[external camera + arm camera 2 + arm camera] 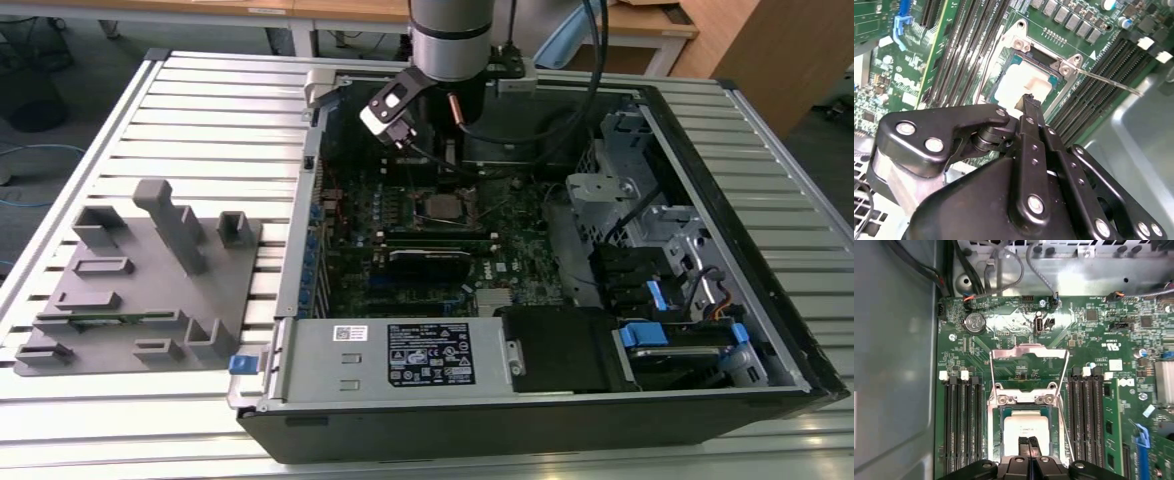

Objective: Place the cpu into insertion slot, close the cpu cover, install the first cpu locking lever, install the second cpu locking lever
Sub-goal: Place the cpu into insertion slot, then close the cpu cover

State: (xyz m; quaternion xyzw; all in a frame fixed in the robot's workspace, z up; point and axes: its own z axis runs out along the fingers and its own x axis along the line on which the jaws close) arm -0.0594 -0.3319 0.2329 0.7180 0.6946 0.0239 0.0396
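The cpu (1026,426) lies flat in the insertion slot (996,432) on the green motherboard, its pale silver top showing in both wrist views (1021,82). The cpu cover (1029,354) stands raised on its hinge just beyond the chip. A thin locking lever (1109,82) sticks out loose from the socket's corner. My gripper (1029,444) is shut with nothing in it, fingertips together just above the cpu's near edge (1028,101). In the exterior view the arm (451,40) reaches down into the open computer case over the socket (441,205).
Long black memory slots (961,420) flank the socket on both sides. Cables (999,270) run along the case wall beyond the board. A grey fixture block (134,280) sits at the exterior view's left, with the power supply (400,355) and drive cage (641,230) inside the case.
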